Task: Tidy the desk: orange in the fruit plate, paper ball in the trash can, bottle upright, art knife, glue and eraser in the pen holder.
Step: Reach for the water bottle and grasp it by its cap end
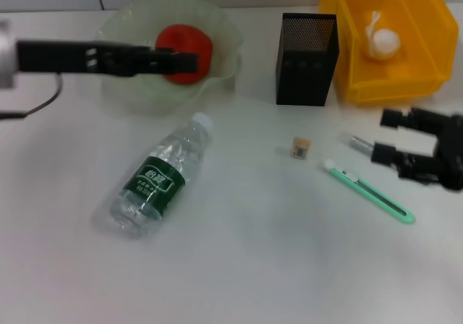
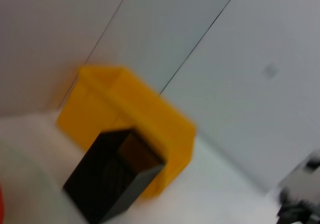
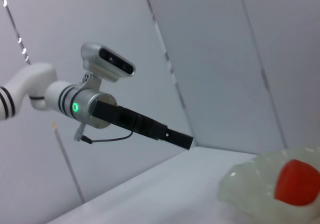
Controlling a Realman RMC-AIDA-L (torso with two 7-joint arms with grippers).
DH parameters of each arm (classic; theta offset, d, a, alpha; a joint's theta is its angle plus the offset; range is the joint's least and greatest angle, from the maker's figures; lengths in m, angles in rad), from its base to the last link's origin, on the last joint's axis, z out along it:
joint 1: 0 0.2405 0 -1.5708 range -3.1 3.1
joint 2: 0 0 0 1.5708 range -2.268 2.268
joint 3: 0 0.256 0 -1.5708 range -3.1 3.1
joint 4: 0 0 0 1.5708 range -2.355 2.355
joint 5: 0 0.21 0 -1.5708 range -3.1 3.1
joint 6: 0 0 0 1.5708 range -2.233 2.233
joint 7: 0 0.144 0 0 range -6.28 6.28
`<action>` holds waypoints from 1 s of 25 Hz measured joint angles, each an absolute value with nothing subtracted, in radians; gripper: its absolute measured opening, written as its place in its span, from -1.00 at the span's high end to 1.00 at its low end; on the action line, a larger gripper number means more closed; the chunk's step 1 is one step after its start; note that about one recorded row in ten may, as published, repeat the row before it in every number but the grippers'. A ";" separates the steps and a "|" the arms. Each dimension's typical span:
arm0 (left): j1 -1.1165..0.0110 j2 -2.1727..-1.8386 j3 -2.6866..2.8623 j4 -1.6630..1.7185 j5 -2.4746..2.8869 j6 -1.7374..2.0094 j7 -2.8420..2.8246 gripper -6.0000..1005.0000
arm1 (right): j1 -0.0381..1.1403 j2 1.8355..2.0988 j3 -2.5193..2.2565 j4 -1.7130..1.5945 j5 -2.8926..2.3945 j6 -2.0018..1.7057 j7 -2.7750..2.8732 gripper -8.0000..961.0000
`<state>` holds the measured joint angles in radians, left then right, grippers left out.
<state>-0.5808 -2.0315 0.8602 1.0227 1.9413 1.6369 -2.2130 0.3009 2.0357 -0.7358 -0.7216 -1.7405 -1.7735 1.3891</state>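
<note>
Bright, even overhead light washes the white desk (image 1: 239,266), leaving only faint soft shadows; the bottle (image 1: 160,176) glints mildly; the left gripper (image 1: 189,61) is smeared, perhaps by motion; the left wrist view blurs the trash can (image 2: 130,119) and pen holder (image 2: 112,176).

Left gripper (image 1: 189,61) raised, right gripper (image 1: 385,137) raised too.
</note>
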 joint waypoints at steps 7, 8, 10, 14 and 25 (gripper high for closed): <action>-0.739 -2.071 1.039 1.071 2.268 1.528 -2.466 -0.53 | 0.290 2.024 -0.702 -0.507 -1.752 -1.655 1.211 -0.59; -0.743 -2.070 1.138 1.080 2.288 1.462 -2.518 -0.52 | 0.287 2.027 -0.703 -0.505 -1.755 -1.639 1.210 -0.59; -0.744 -2.070 1.168 1.085 2.297 1.442 -2.536 -0.52 | 0.287 2.030 -0.703 -0.501 -1.763 -1.621 1.208 -0.59; -0.751 -2.072 1.268 1.093 2.373 1.381 -2.611 -0.51 | 0.290 2.035 -0.700 -0.498 -1.771 -1.605 1.205 -0.59; -0.746 -2.078 1.449 1.084 2.487 1.262 -2.737 -0.48 | 0.306 2.042 -0.702 -0.494 -1.775 -1.585 1.203 -0.59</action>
